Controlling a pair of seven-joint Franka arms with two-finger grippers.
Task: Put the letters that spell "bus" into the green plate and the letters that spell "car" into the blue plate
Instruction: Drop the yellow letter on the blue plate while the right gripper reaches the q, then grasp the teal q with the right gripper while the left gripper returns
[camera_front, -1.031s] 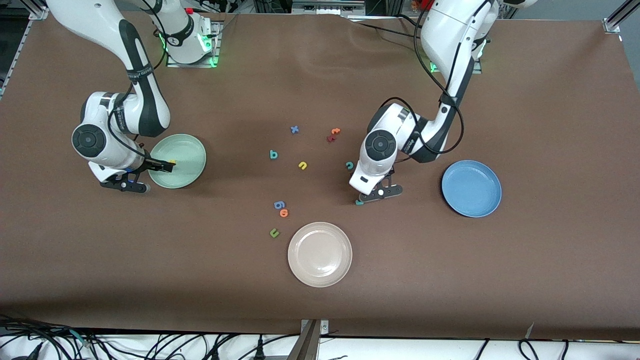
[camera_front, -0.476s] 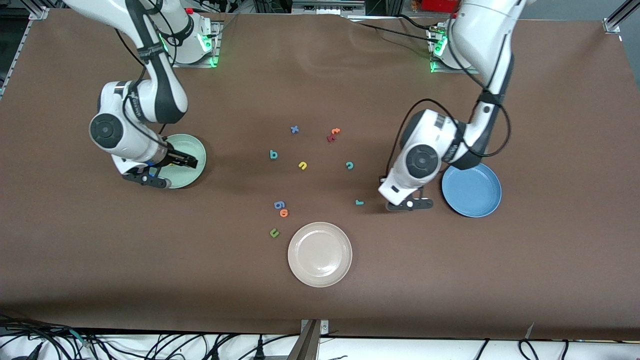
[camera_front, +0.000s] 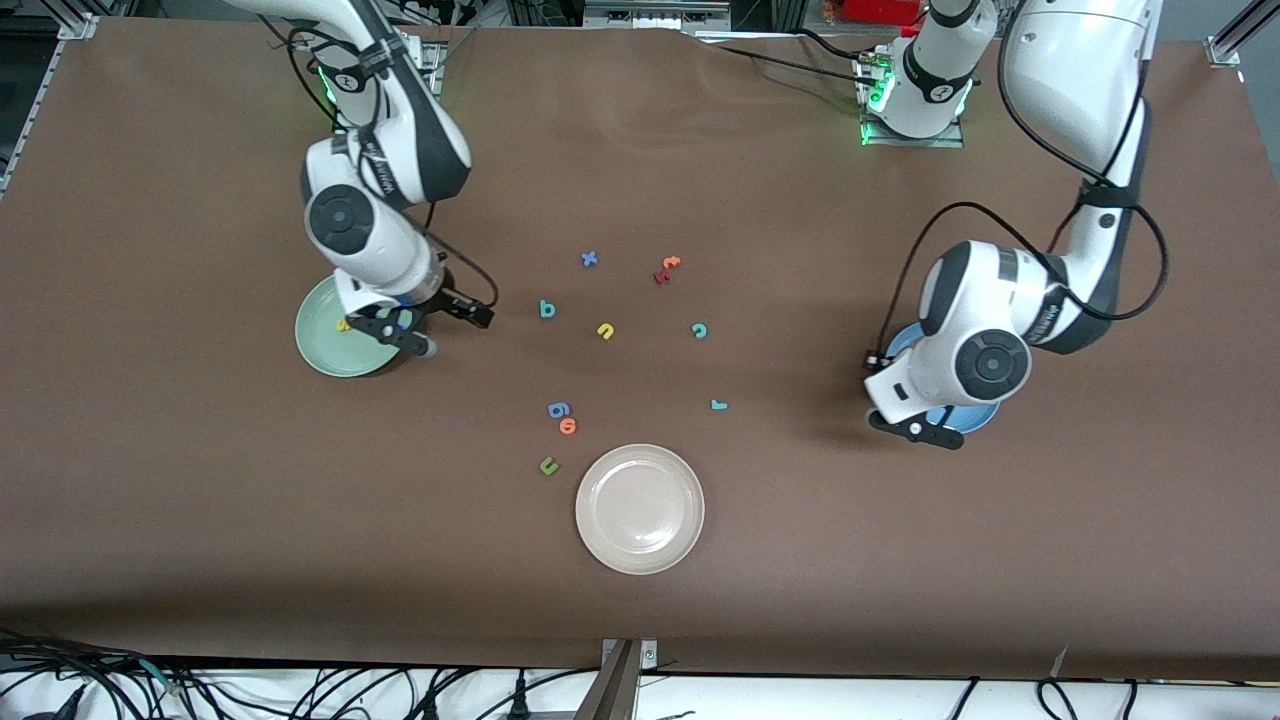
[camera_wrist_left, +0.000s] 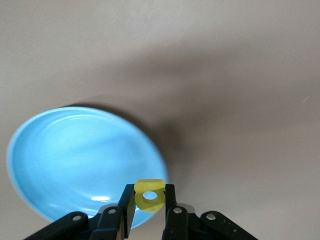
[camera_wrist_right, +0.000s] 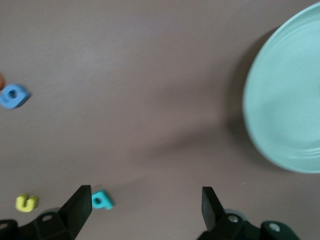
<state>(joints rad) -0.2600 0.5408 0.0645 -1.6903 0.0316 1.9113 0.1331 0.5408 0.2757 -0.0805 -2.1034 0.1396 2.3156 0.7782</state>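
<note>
Yellow "a" (camera_wrist_left: 149, 195) clamped in your left gripper (camera_wrist_left: 149, 206) over blue plate (camera_wrist_left: 75, 165); right gripper (camera_wrist_right: 146, 206) spread wide beside green plate (camera_wrist_right: 285, 110).

Left arm bent down from its base, wrist low, left gripper (camera_wrist_left: 150, 212) pinched tight on a small yellow letter (camera_wrist_left: 149, 195), right arm folded near its base, right gripper (camera_wrist_right: 146, 209) pointing down, fingers spread wide, holding nothing
</note>
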